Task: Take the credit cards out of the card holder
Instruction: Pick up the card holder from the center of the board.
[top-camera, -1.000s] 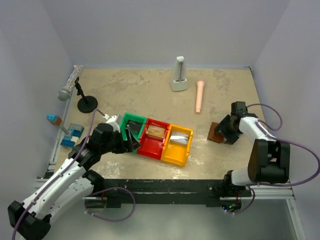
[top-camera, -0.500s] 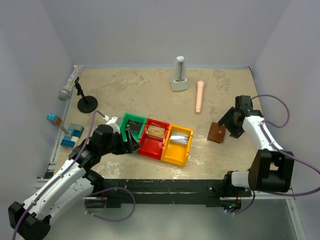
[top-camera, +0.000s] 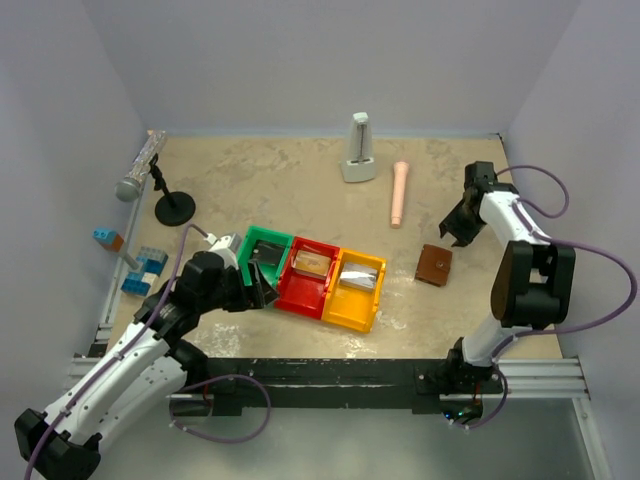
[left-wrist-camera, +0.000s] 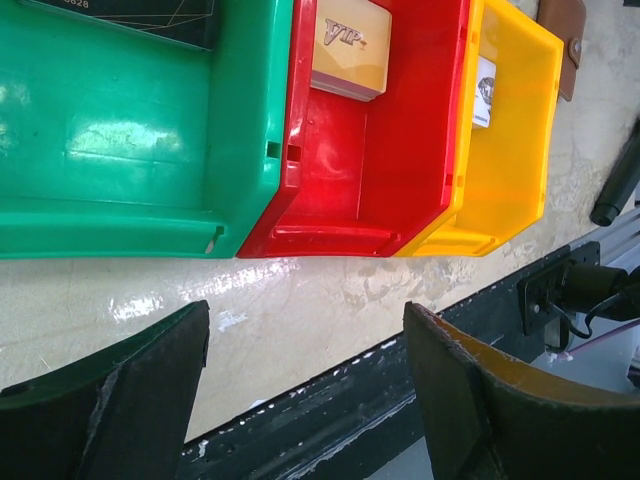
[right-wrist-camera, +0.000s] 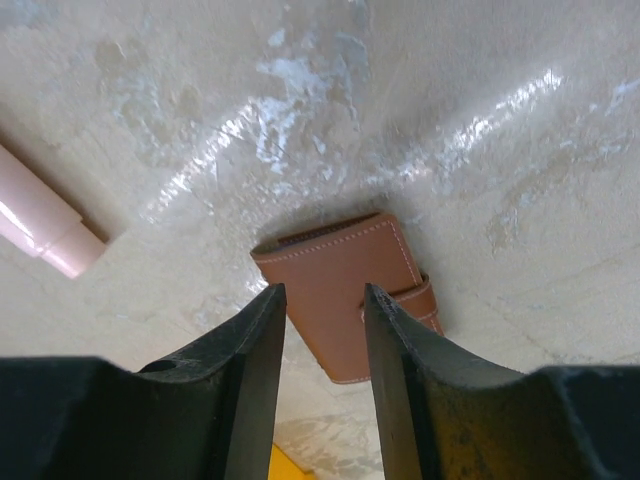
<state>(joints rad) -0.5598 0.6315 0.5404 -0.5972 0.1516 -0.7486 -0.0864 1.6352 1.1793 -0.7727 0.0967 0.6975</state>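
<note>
The brown card holder (top-camera: 434, 265) lies closed and flat on the table, right of the bins; its strap side shows in the right wrist view (right-wrist-camera: 340, 285) and a corner in the left wrist view (left-wrist-camera: 566, 28). My right gripper (top-camera: 461, 224) hovers behind and above it, jaws (right-wrist-camera: 323, 292) narrowly open with nothing between them. A stack of cards lies in each bin: a dark one in the green bin (top-camera: 264, 258), a gold one (left-wrist-camera: 350, 45) in the red bin, a pale one (left-wrist-camera: 484, 90) in the yellow bin. My left gripper (top-camera: 256, 290) is wide open (left-wrist-camera: 308, 315) at the bins' near side, empty.
Green (left-wrist-camera: 110, 215), red (left-wrist-camera: 330, 235) and yellow (left-wrist-camera: 520, 150) bins stand joined in a row. A pink cylinder (top-camera: 400, 192) and a white upright object (top-camera: 357, 150) are at the back. A microphone stand (top-camera: 172, 207) and blue blocks (top-camera: 141, 271) sit at the left.
My right gripper has drawn back from the card holder toward the far right and its jaws have narrowed. The holder stays flat on the table. The left arm has barely shifted.
</note>
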